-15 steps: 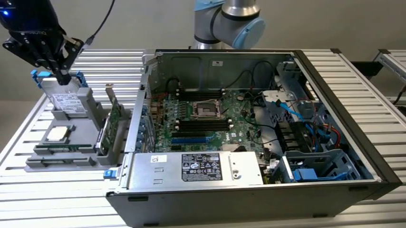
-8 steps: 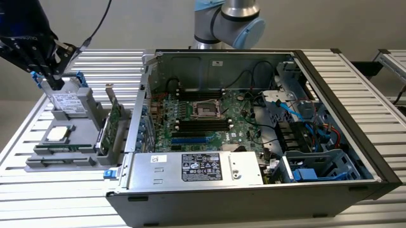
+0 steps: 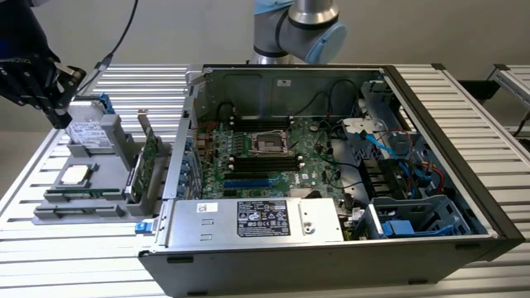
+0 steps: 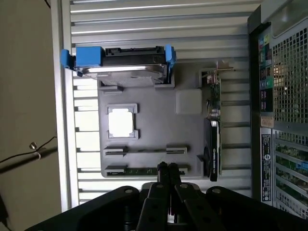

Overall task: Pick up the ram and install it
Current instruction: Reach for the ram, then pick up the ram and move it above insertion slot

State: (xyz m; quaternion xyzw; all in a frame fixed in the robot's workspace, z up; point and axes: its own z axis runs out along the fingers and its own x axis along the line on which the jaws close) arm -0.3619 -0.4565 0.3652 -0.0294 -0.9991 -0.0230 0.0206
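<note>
Shows the claw (image 4: 168,168) pinched together on nothing, poised over one end of a grey tray (image 4: 154,120). Just past the tips, finds the ram (image 4: 137,171) set in the tray's outermost slot, a thin green stick lying along the edge. Further along the tray, takes in a pale square chip (image 4: 120,121), a hard drive (image 4: 127,65) in blue brackets, and a taller green card (image 4: 215,120) standing along one side.

Judges the ram light, stiff and fragile, and likely to slide between smooth pads. Suggests a hold across its flat faces near mid-length, clear of the contact edge.

From the wrist, gives the ram's slot and the closed tips plainly. From the exterior view, adds the claw (image 3: 58,118) raised above the tray on the exterior view's left, the arm (image 3: 298,28) behind, and the open computer case (image 3: 248,261) on the slatted counter (image 3: 74,261). Also reveals the board (image 3: 248,155) inside, with long black slots (image 3: 265,162).
</note>
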